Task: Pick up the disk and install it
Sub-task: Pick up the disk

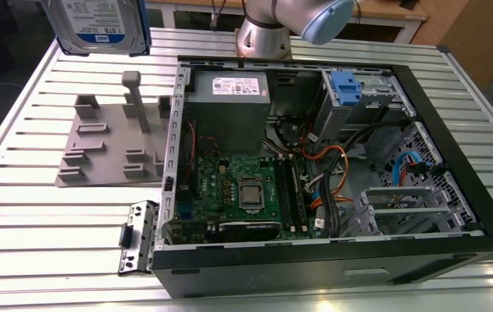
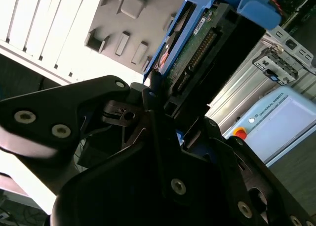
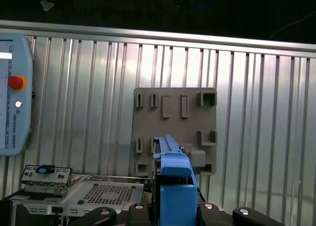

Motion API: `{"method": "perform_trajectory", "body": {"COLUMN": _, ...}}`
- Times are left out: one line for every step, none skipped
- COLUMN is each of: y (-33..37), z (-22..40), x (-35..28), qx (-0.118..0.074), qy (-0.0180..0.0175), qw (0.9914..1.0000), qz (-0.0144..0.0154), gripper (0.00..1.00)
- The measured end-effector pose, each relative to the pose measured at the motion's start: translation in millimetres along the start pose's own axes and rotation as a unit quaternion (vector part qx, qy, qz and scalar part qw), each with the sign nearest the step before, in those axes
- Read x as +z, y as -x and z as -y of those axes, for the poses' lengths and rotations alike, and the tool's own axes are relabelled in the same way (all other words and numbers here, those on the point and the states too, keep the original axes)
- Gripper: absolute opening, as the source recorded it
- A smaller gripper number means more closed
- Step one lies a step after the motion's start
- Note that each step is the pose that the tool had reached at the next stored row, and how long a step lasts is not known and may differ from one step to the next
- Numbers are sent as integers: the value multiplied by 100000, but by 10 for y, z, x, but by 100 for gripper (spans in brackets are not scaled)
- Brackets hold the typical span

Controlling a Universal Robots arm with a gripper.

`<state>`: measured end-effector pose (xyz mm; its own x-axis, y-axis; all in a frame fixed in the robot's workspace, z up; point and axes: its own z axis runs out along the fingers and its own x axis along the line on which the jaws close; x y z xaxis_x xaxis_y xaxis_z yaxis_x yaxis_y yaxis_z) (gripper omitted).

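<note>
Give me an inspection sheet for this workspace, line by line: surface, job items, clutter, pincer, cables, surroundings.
Surface: slatted metal table carrying an open computer case.
Job's things: disk in its blue carrier, held in the air, not yet installed in the case.
Clutter: grey holder plate beside the case; loose metal bracket by the case's corner.
Grippers: pincer shut on one end of the disk.
Cables: orange, blue and black cables inside the case.
Surroundings: teach pendant with a red button.
</note>
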<state>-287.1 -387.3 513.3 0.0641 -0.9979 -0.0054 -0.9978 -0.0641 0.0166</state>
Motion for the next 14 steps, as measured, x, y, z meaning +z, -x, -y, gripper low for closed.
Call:
{"method": "perform_trajectory", "body": {"y": -13, "z": 1, "x": 0, "qx": -1, "qy": 2, "qw": 100000, "qz": -3, "gripper": 36}}
{"method": "perform_trajectory", "body": {"y": -26, "z": 3, "x": 0, "qx": 0, "qy": 2, "qw": 100000, "qz": -2, "gripper": 36}}
{"method": "perform_trajectory", "body": {"y": -41, "z": 4, "x": -1, "qx": -2, "qy": 3, "qw": 100000, "qz": -3, "gripper": 36}}
{"method": "perform_trajectory", "body": {"y": -54, "z": 5, "x": -1, "qx": -2, "qy": 6, "qw": 100000, "qz": -5, "gripper": 36}}
{"method": "perform_trajectory", "body": {"y": -68, "z": 6, "x": 0, "qx": -2, "qy": 0, "qw": 100000, "qz": 0, "gripper": 36}}
{"method": "perform_trajectory", "body": {"y": -82, "z": 7, "x": -1, "qx": -2, "qy": 6, "qw": 100000, "qz": -5, "gripper": 36}}
{"method": "perform_trajectory", "body": {"y": -95, "z": 8, "x": -1, "qx": -2, "qy": 7, "qw": 100000, "qz": -5, "gripper": 36}}
{"method": "perform_trajectory", "body": {"y": -107, "z": 9, "x": -1, "qx": -3, "qy": 8, "qw": 100000, "qz": -4, "gripper": 36}}
{"method": "perform_trajectory", "body": {"y": -120, "z": 10, "x": -2, "qx": -1, "qy": 8, "qw": 100000, "qz": -6, "gripper": 36}}
{"method": "perform_trajectory", "body": {"y": -132, "z": 11, "x": -1, "qx": -2, "qy": 5, "qw": 100000, "qz": -4, "gripper": 36}}
{"method": "perform_trajectory", "body": {"y": -145, "z": 12, "x": -1, "qx": -3, "qy": 4, "qw": 100000, "qz": -2, "gripper": 36}}
{"method": "perform_trajectory", "body": {"y": -159, "z": 13, "x": -1, "qx": 1, "qy": 1, "qw": 100000, "qz": -1, "gripper": 36}}
{"method": "perform_trajectory", "body": {"y": -171, "z": 14, "x": -1, "qx": 0, "qy": 2, "qw": 100000, "qz": 1, "gripper": 36}}
{"method": "perform_trajectory", "body": {"y": -184, "z": 15, "x": -2, "qx": -1, "qy": 4, "qw": 100000, "qz": -2, "gripper": 36}}
